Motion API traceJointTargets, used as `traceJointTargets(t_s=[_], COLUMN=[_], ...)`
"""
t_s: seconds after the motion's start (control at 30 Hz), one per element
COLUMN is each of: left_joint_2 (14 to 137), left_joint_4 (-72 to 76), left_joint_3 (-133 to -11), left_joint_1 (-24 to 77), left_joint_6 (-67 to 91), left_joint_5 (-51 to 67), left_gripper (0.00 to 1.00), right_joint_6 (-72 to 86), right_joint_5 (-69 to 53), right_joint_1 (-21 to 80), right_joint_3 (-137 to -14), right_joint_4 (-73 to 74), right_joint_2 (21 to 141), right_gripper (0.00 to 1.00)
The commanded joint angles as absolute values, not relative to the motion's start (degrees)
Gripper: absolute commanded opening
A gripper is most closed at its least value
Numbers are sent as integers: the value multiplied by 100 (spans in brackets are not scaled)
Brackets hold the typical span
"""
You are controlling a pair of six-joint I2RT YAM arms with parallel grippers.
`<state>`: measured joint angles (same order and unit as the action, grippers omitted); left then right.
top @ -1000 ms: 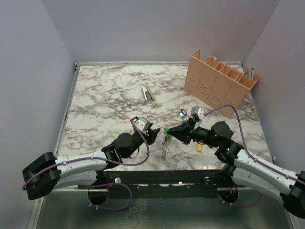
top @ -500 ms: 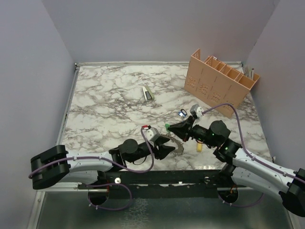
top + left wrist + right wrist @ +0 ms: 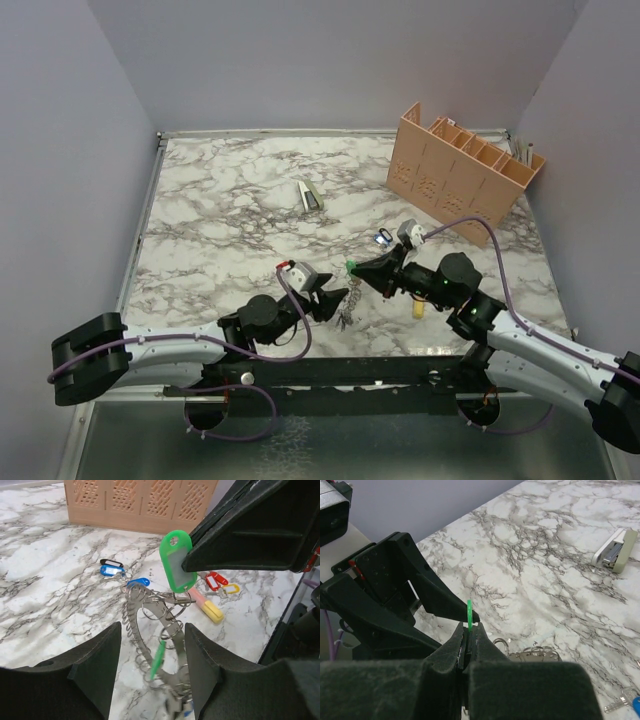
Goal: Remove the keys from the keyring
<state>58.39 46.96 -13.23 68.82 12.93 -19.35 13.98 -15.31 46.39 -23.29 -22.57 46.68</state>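
Observation:
The keyring (image 3: 134, 614), a wide grey coiled band, hangs tilted above the marble from a green key tag (image 3: 176, 562). My right gripper (image 3: 469, 631) is shut on that tag (image 3: 469, 614), and its black fingers (image 3: 245, 535) fill the upper right of the left wrist view. A green-headed key (image 3: 158, 660) and a blurred blue one dangle on the ring's lower part. My left gripper (image 3: 150, 672) is open, its fingers on either side of the ring's lower part with gaps on both sides. From above, the ring (image 3: 345, 312) hangs between the left gripper (image 3: 335, 298) and the right gripper (image 3: 355, 268).
Loose blue-tagged keys (image 3: 111, 570) and a red and yellow tagged bunch (image 3: 216, 581) lie on the marble beyond the ring, beside a yellow-tipped marker (image 3: 209, 608). An orange slotted organizer (image 3: 460, 170) stands at the back right. A stapler (image 3: 311, 196) lies mid-table.
My left gripper swung right toward the ring, then came back a little left, and its jaws stand slightly wider. The right gripper stayed almost still with the green tag.

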Motion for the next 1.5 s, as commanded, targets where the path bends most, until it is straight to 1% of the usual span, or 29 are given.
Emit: traceJointTargets(t_s=[0.0,0.1,0.27,0.37,0.47,0.57,0.73,0.83,0.9,0.97,1.0,1.1,1.2,1.23,1.27,1.33,1.47], left_joint_2=[5704,5790,6249,6562,6840,7052,6964,6449,6120,5880,5800,5588,5361,5276,5211,5100,5113], left_joint_4=[4398,4368,4377,4386,4403,4403,4403,4386,4385,4386,4386,4386,4393,4388,4386,4373,4356], left_joint_3=[-1446,-1504,-1684,-1854,-2013,-2143,-2193,-2059,-1948,-1880,-1848,-1705,-1493,-1412,-1338,-1211,-1153], left_joint_1=[6873,6873,6864,6865,6864,6866,6871,6873,6893,6930,6941,6952,6944,6949,6944,6943,6943], left_joint_6=[741,662,799,979,1148,1280,1440,1625,1660,1581,1525,1421,1512,1560,1579,1591,1581], left_joint_5=[-1894,-1693,-1694,-1371,-1227,-1101,-1233,-1858,-2055,-2050,-2000,-1886,-2069,-2180,-2320,-2527,-2554], left_gripper=[55,55,55,55,51,43,17,7,5,6,10,22,43,48,51,53,52], right_joint_6=[1396,1429,1514,1520,1533,1570,1561,1483,1451,1437,1419,1398,1365,1367,1378,1378,1384], right_joint_5=[-1742,-1787,-2175,-2020,-2021,-1959,-1851,-1582,-1503,-1456,-1464,-1448,-1456,-1478,-1463,-1493,-1597], right_joint_1=[4649,4645,4649,4649,4649,4649,4649,4649,4647,4644,4641,4641,4641,4641,4641,4640,4640], right_joint_3=[-2312,-2303,-2296,-2281,-2255,-2225,-2210,-2202,-2185,-2181,-2186,-2185,-2182,-2180,-2178,-2185,-2188], right_joint_4=[-2489,-2554,-2742,-2728,-2760,-2803,-2753,-2605,-2568,-2552,-2535,-2528,-2503,-2523,-2535,-2532,-2569], right_joint_2=[4693,4712,4828,4827,4791,4756,4758,4687,4637,4615,4607,4592,4575,4570,4566,4570,4606], right_gripper=[1,0,1,1,1,1,1,1,1,1,1,1,1,1,1,1,1])
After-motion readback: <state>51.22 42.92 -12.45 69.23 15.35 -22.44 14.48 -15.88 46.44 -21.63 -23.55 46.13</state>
